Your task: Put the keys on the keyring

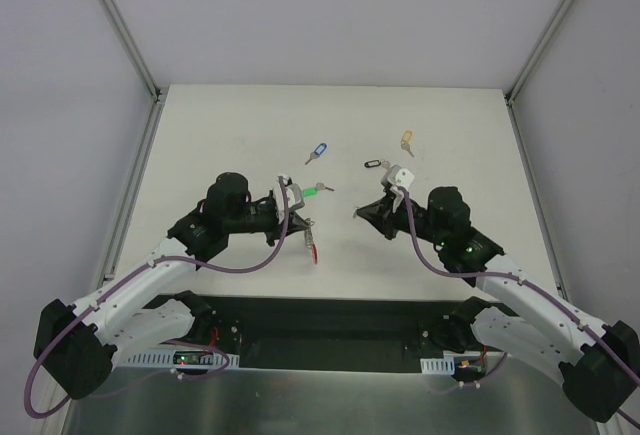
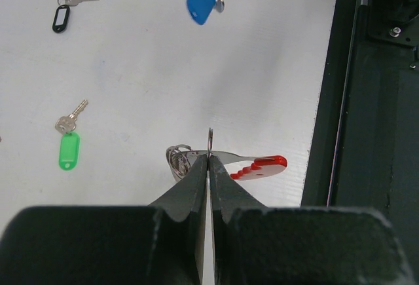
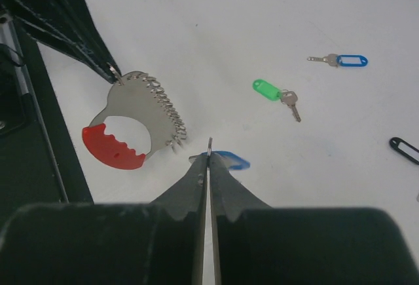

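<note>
Low in the middle of the top view, the left gripper pinches the keyring, the right gripper pinches a blue key, and no key looks hooked on yet.

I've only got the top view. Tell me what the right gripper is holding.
Observer: The right gripper is shut on a blue-tagged key; the right wrist view shows the tag just past the fingertips.
Operator: Report the left one.
Observer: The left gripper is shut on the keyring, pinching its thin metal edge.
Operator: Tell me whether that key is on the ring.
Observer: Not yet; the right wrist view shows a clear gap between the tag and the keyring.
</note>
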`<state>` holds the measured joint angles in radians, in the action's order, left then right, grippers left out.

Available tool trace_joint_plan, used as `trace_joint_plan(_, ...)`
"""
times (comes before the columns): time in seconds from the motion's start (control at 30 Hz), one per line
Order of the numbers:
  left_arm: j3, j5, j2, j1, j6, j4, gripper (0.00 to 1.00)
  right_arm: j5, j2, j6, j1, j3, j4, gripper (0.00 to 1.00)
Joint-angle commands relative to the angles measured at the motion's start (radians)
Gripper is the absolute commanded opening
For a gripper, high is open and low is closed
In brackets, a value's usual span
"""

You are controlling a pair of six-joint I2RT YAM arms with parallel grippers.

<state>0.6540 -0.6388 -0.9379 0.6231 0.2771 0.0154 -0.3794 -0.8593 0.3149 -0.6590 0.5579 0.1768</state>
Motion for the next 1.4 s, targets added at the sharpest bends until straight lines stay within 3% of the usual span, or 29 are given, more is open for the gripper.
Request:
trace_joint_plan(0.0,0.019,-0.070,0.030,0.012,0.059,-0.020,0.00,-0.085,0.013,0.030,-0.040,0.026,0.052,0.07)
trace_joint_plan(0.37,0.001,-0.162,0.010,0.012,0.131,-0.020,0.00,-0.153,-0.044,0.099,-0.128,0.088,-0.048,0.01)
trace_joint_plan(0.8,0.012,-0.242,-0.056,0.015,0.145,-0.020,0.00,-0.012,-0.116,0.207,-0.287,0.140,-0.086,0.01)
trace_joint_plan(1.37,0.015,-0.263,-0.085,0.032,0.139,-0.020,0.00,0.143,-0.144,0.268,-0.378,0.166,-0.120,0.01)
